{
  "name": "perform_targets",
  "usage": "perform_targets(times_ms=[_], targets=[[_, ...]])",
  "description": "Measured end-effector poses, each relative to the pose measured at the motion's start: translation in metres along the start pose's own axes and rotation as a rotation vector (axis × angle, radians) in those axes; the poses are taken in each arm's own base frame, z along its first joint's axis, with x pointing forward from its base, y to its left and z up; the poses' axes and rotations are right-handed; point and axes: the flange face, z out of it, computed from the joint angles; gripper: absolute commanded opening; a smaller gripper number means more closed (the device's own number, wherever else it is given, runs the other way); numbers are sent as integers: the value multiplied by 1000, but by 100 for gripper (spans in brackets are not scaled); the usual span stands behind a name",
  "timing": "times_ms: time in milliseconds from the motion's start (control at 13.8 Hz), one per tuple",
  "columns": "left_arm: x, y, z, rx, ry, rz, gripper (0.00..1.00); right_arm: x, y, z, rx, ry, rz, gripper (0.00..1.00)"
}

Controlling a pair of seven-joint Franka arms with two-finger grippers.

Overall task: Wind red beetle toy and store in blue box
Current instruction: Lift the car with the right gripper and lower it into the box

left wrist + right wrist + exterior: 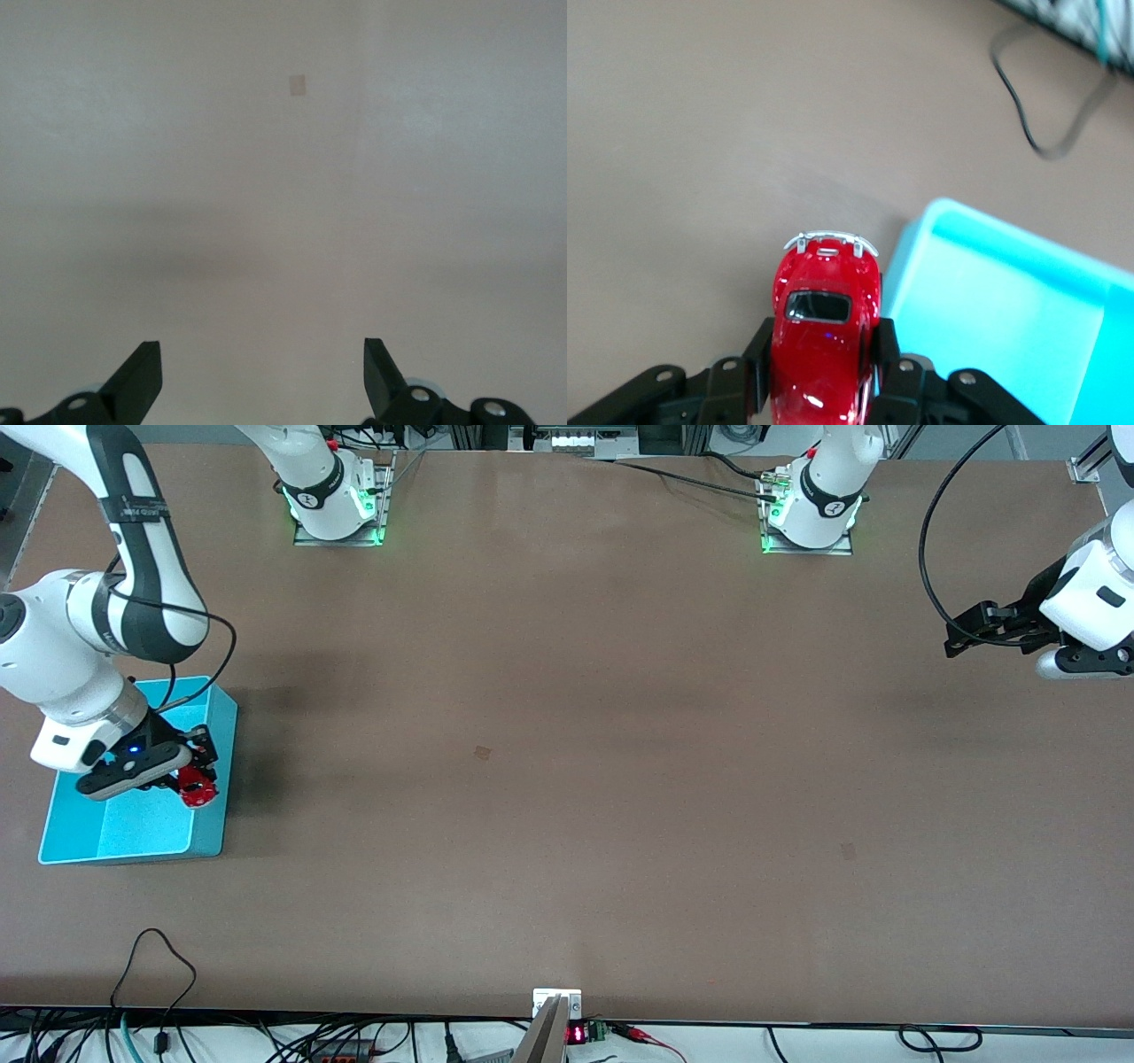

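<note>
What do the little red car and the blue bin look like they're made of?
The red beetle toy, held by the right gripper above the blue box's wall, shows glossy paint with bright highlights and a silvery bumper; painted metal or hard plastic, I can't tell which. The box looks like smooth moulded plastic: uniform cyan, thin plain walls.

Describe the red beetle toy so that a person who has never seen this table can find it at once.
Start at the blue box at the right arm's end of the table. The right end effector hangs over the box wall that faces the table's middle, shut on the red beetle toy. It is the only red thing there, glossy, rounded, with silvery trim.
</note>
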Motion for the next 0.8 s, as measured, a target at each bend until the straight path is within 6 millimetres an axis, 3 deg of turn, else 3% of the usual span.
perform_targets(times_ms=[291, 581, 799], targets=[[0, 0, 0, 0, 0, 0, 100, -25, 46, 8, -15, -17, 173, 0], [0, 0, 0, 0, 0, 0, 100, -55, 114, 26, -15, -67, 282, 0], [0, 0, 0, 0, 0, 0, 100, -60, 122, 63, 22, -105, 316, 0]])
